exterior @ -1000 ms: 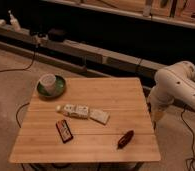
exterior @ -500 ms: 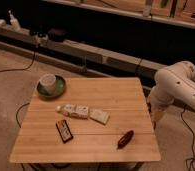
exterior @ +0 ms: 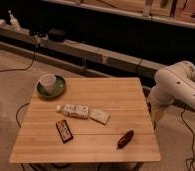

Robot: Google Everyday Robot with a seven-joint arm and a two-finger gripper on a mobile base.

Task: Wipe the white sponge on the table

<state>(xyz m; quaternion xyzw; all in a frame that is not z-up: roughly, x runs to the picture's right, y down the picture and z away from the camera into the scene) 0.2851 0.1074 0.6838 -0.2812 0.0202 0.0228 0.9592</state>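
Nothing has moved since a second ago: the white sponge (exterior: 99,116) lies flat near the middle of the table (exterior: 116,92), slightly askew to the plank lines, and the gripper (exterior: 153,116) hangs where it was. Just left of the sponge, end to end with it, lies a white labelled bottle (exterior: 73,110) (whether the two touch I cannot tell). Left of the sponge and nearer the camera lies a red-black packet (exterior: 64,131). Right of the sponge and nearer the camera lies a small dark reddish object (exterior: 125,138). Further left of the sponge and behind it, a white cup (exterior: 47,82) stands on a green plate (exterior: 61,89). Well to the right of the sponge, beside the table's right edge, the gripper hangs from the white arm (exterior: 176,85), released and holding nothing.
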